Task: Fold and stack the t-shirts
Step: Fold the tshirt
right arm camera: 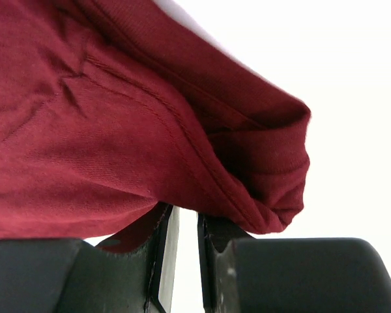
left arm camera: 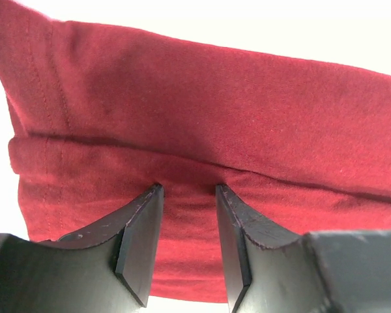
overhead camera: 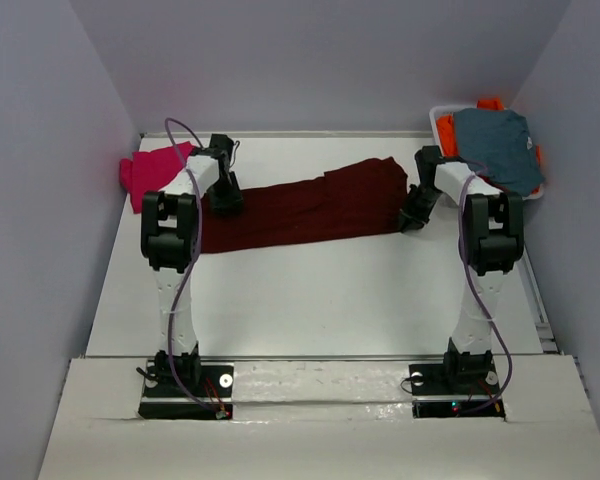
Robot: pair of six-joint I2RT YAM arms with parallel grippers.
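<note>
The maroon shirt is laid out as a long folded band to the left of the basket, with the pink shirt further from the basket, past its far end. The folding step is judged to be in hand. At the end near the basket, the right gripper is almost closed, and the hem seems to be pinched between its fingers. At the end far from the basket, the left gripper is held apart over the cloth, and nothing is grasped. For the next move, a grip by the left fingers is probably needed, so that both ends can be lifted together and evenly.
</note>
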